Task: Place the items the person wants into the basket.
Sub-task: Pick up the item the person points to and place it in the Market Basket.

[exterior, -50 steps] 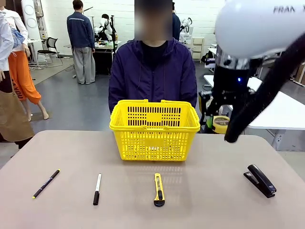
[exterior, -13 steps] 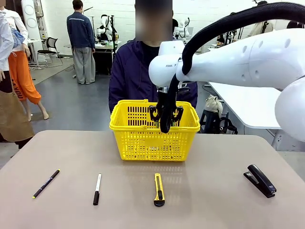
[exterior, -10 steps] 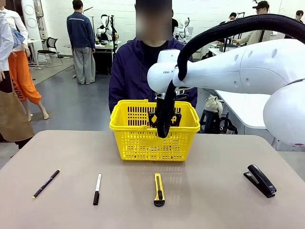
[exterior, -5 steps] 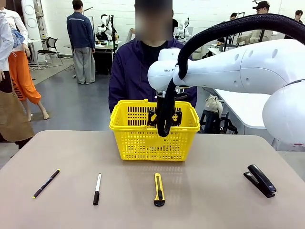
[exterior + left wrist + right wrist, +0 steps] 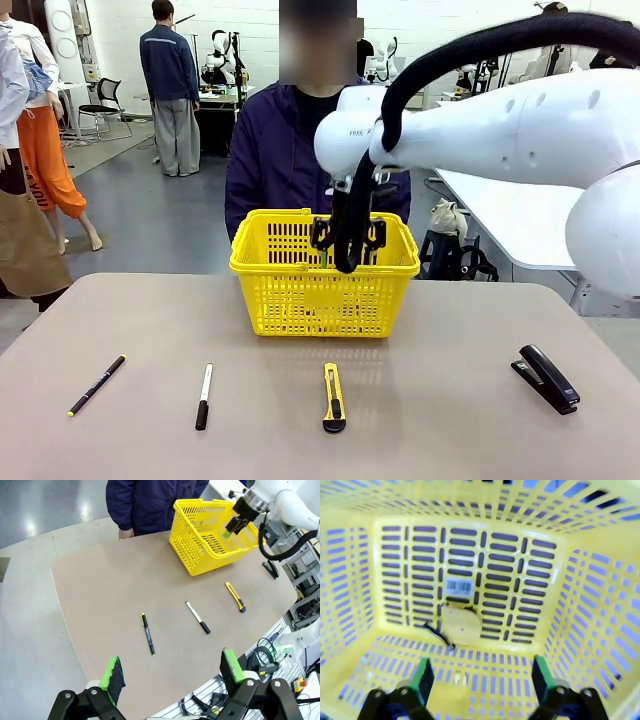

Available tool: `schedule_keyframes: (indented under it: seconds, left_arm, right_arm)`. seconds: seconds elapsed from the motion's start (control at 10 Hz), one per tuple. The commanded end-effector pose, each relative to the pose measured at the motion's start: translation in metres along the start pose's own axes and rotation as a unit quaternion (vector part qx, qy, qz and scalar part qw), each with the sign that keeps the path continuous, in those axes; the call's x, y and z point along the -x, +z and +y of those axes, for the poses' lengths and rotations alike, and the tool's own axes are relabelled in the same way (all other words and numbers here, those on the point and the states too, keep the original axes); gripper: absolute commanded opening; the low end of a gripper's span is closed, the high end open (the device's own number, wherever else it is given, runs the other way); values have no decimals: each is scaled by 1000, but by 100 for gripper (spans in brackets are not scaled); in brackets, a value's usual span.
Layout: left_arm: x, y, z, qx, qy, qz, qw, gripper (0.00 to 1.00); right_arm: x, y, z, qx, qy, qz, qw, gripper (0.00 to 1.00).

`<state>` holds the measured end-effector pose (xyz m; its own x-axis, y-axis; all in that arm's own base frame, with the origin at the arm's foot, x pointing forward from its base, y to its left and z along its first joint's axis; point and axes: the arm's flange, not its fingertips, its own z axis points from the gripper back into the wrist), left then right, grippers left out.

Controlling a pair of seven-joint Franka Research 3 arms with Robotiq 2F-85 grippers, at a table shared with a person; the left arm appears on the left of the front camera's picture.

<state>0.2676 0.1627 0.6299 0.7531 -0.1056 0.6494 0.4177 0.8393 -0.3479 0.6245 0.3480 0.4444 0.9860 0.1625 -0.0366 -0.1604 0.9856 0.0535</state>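
My right end effector [image 5: 482,676] had just spread over the yellow basket [image 5: 580,605], leaving the tape measure [image 5: 461,625] on its floor: one item delivered.

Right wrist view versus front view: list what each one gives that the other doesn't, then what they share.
Right wrist view: the tape measure lying on the basket floor near a barcode sticker. Front view: the utility knife, stapler, pen and marker on the table, and the person standing behind the basket. Both: the yellow basket and the open right gripper over it, holding nothing.
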Motion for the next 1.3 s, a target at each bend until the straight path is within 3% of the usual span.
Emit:
schedule_keyframes:
  seconds: [0.0,0.3,0.5,0.8,1.0,1.2]
  left_arm:
    - [0,0,0,6,-3,-2,1000,100]
    - [0,0,0,6,-3,-2,1000,100]
    - [0,0,0,6,-3,-2,1000,100]
    - [0,0,0,6,-3,-2,1000,100]
    - [0,0,0,6,-3,-2,1000,100]
    - [0,0,0,6,-3,-2,1000,100]
  right_arm:
    - [49,76,-27,-25,41,-9,999,100]
    - [125,159,-84,-44,11,-72,996,100]
    - [170,162,-130,-60,32,-92,993,100]
    - [183,122,-166,-98,77,-104,987,100]
    - [181,105,-169,-95,86,-107,986,100]
    - [179,126,-170,-83,65,-96,990,100]
